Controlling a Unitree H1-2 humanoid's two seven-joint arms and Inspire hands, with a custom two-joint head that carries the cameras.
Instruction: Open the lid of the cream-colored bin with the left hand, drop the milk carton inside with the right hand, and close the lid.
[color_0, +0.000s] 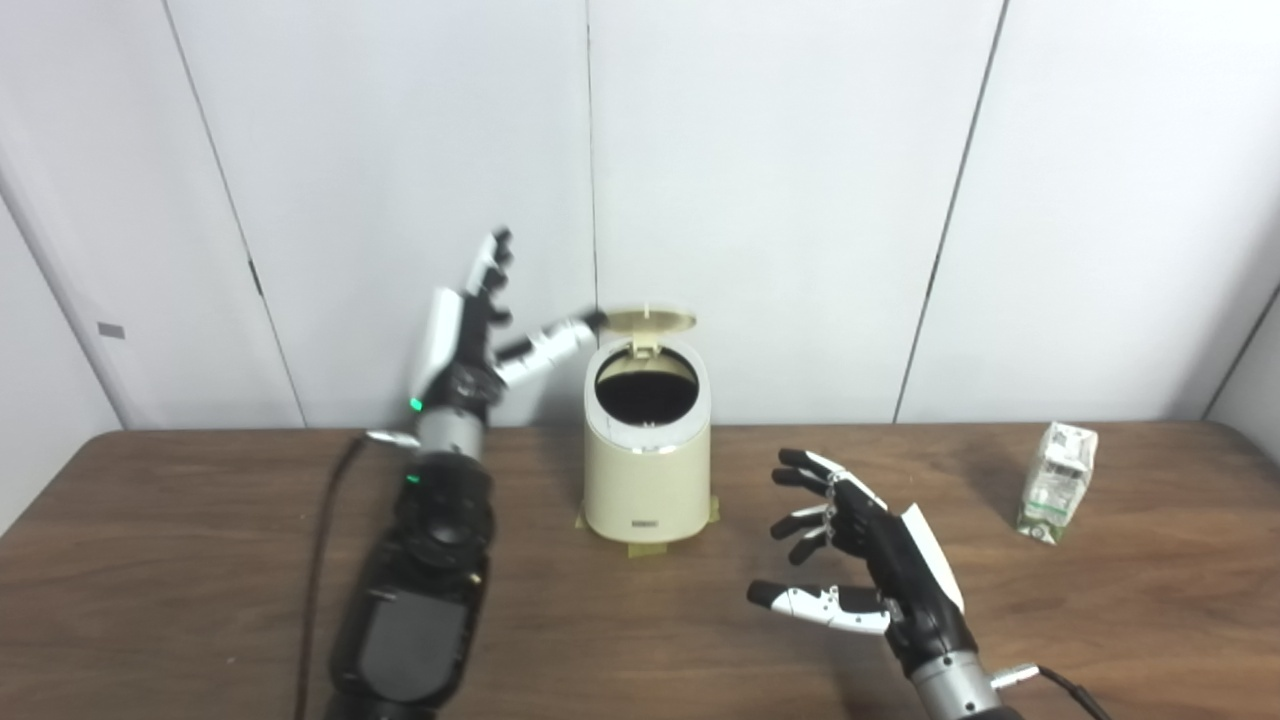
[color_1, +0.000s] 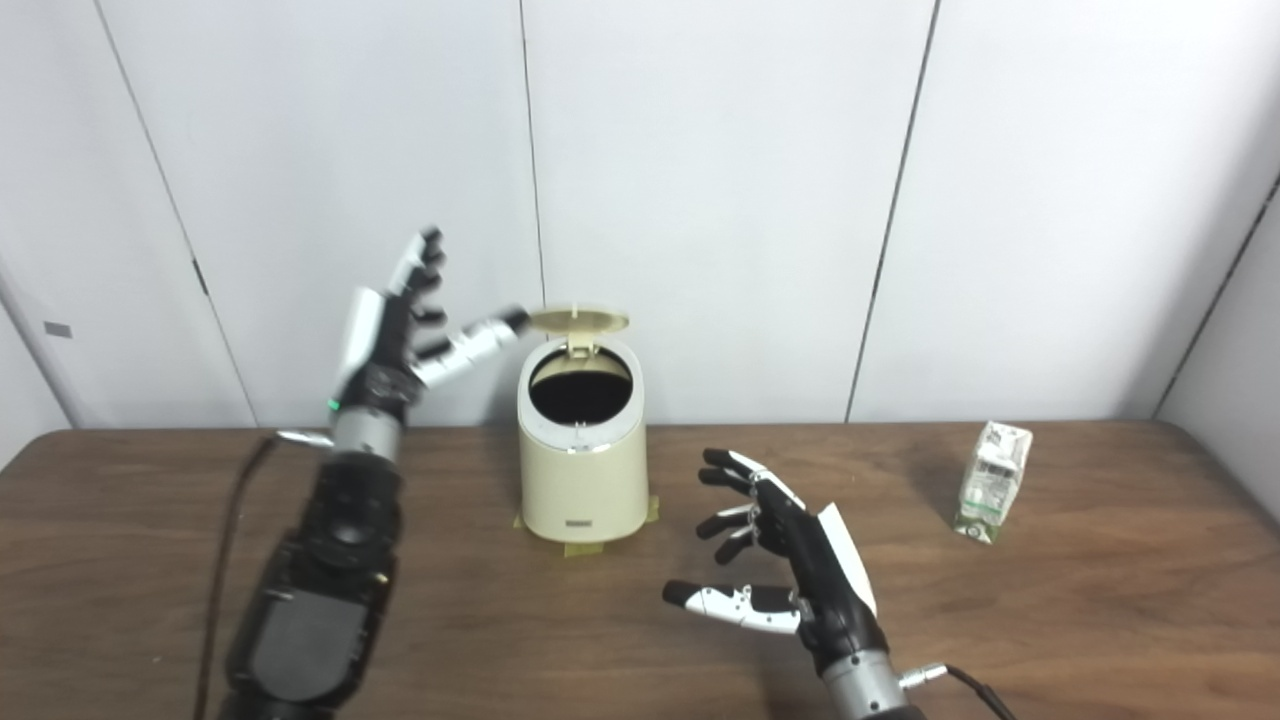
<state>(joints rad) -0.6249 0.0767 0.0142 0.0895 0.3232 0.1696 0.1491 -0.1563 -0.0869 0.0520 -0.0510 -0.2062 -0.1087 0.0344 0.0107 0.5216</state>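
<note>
The left robot hand is raised beside the bin, fingers spread and holding nothing, its thumb tip reaching to the left edge of the lid, which stands tipped back so the dark inside shows. The right robot hand hovers low over the tabletop in front and right of the bin, fingers apart and empty. The milk carton stands upright near the tabletop's far right edge, well apart from both hands.

Bin label, carton print: unreadable.
</note>
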